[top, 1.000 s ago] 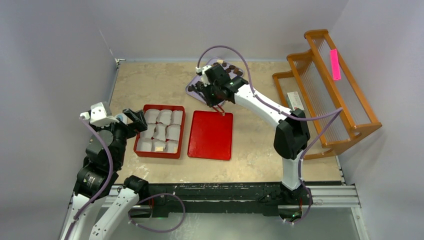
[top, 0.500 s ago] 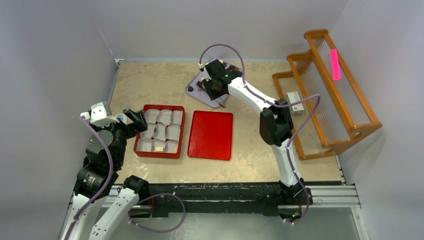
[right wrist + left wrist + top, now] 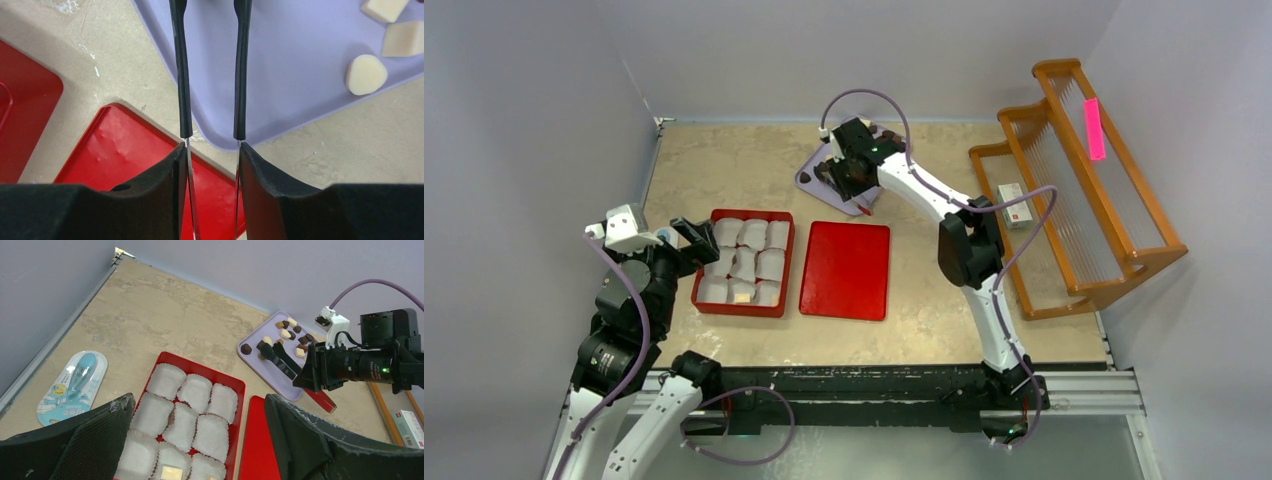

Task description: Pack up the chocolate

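The chocolate (image 3: pixel 886 135) is several small cream and dark pieces on a lilac tray (image 3: pixel 809 178) at the back middle. They also show in the left wrist view (image 3: pixel 286 332), and cream pieces show in the right wrist view (image 3: pixel 366 75). My right gripper (image 3: pixel 849 175) (image 3: pixel 211 150) is shut on black-tipped metal tongs (image 3: pixel 181 75), whose open arms reach over the tray (image 3: pixel 300 75). The tips are out of that view. My left gripper (image 3: pixel 694 245) (image 3: pixel 200 440) is open and empty beside a red box (image 3: pixel 714 213) of white paper cups. One cup holds a cream piece (image 3: pixel 172 472).
A red lid (image 3: pixel 846 270) lies right of the box. A wooden rack (image 3: pixel 1074 180) stands at the right with a small carton (image 3: pixel 1016 205) on it. A blue packaged item (image 3: pixel 75 385) lies by the left wall.
My right gripper has moved down and slightly back with the tongs, over the tray, and its elbow has swung left. The left arm has not moved.
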`<move>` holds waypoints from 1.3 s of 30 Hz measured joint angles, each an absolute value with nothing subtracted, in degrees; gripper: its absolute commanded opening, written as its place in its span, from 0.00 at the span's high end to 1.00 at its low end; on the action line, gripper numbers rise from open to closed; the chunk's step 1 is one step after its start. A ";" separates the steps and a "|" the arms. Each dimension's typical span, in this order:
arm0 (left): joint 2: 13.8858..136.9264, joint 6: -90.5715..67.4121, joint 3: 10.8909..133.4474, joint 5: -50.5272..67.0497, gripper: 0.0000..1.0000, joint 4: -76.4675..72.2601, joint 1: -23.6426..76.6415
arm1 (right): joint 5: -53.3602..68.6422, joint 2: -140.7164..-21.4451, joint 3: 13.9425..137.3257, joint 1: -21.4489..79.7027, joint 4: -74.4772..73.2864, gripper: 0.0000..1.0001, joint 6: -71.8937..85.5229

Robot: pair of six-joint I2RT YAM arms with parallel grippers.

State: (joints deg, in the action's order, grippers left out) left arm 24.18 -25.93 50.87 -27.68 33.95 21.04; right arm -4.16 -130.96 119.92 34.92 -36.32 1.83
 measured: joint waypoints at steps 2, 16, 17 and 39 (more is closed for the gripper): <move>24.18 -25.93 50.87 -27.68 0.00 33.95 21.04 | -3.49 -131.74 120.22 34.92 -36.45 0.57 1.78; 24.18 -25.93 50.85 -27.68 0.00 33.95 21.04 | -3.36 -136.00 123.63 34.92 -37.63 0.65 1.19; 24.18 -25.93 50.85 -27.68 0.00 33.95 21.04 | -3.40 -136.09 123.70 34.92 -37.74 0.66 1.10; 24.18 -25.93 50.85 -27.68 0.00 33.95 21.04 | -2.26 -126.89 114.63 34.92 -35.00 0.78 1.93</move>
